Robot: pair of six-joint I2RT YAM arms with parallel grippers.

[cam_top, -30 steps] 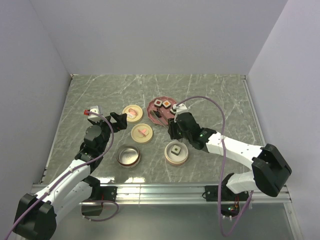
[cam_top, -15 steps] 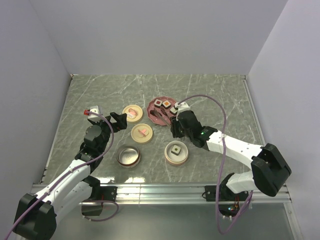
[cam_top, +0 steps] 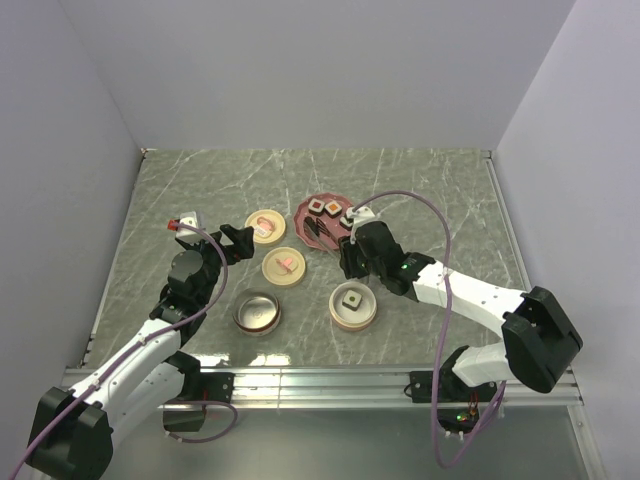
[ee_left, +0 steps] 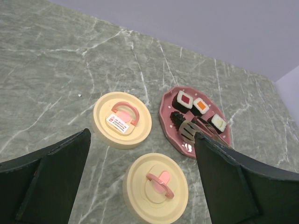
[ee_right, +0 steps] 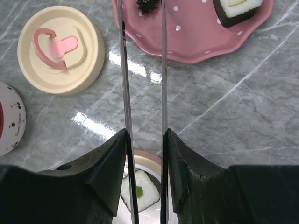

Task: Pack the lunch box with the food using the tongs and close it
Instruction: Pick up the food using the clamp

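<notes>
Your right tool (ee_right: 144,140) is clamped on the tongs (ee_right: 163,70); their long arms point straight ahead at the dark piece (ee_right: 148,3) on the pink plate (ee_right: 196,42). Your left tool (ee_left: 142,135) gapes apart, farther off.

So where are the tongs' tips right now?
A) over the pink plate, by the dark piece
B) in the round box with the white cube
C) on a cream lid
A: the right gripper holds the tongs, tips over the pink plate near the dark piece.
</notes>
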